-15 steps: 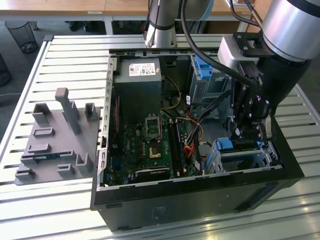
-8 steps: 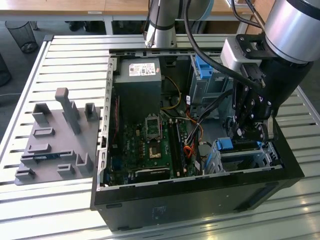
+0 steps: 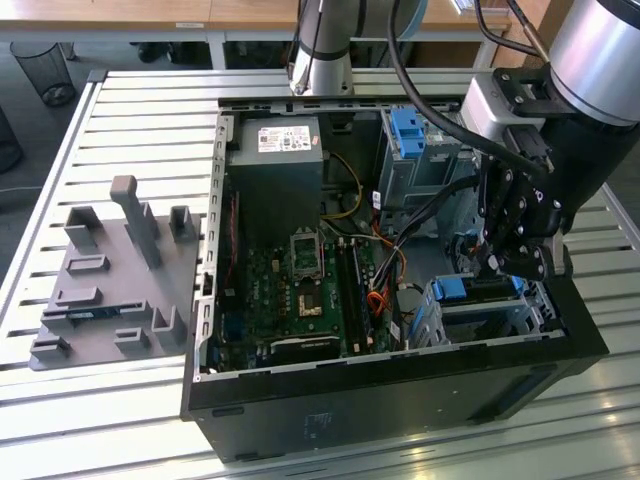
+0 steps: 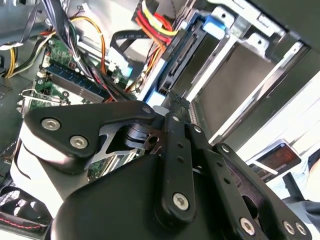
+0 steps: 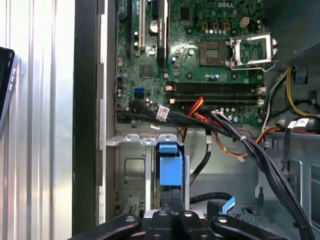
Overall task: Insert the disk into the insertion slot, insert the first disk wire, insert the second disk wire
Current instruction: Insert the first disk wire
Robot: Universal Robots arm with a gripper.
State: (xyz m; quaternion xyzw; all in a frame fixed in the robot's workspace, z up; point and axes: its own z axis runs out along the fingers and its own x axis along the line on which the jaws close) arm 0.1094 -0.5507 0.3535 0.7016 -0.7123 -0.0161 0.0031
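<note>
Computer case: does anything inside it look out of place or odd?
The CPU socket on the motherboard stands open and bare, with no cooler over it, and loose cables sprawl across the board's edge. Nothing looks spilled or broken.

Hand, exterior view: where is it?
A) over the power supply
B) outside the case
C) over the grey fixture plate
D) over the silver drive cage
D: the hand hangs right above the insertion slot, close to the disk in its blue frame, at the exterior view's right.

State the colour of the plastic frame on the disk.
Bright blue; the disk's frame shows best in the first wrist view.
</note>
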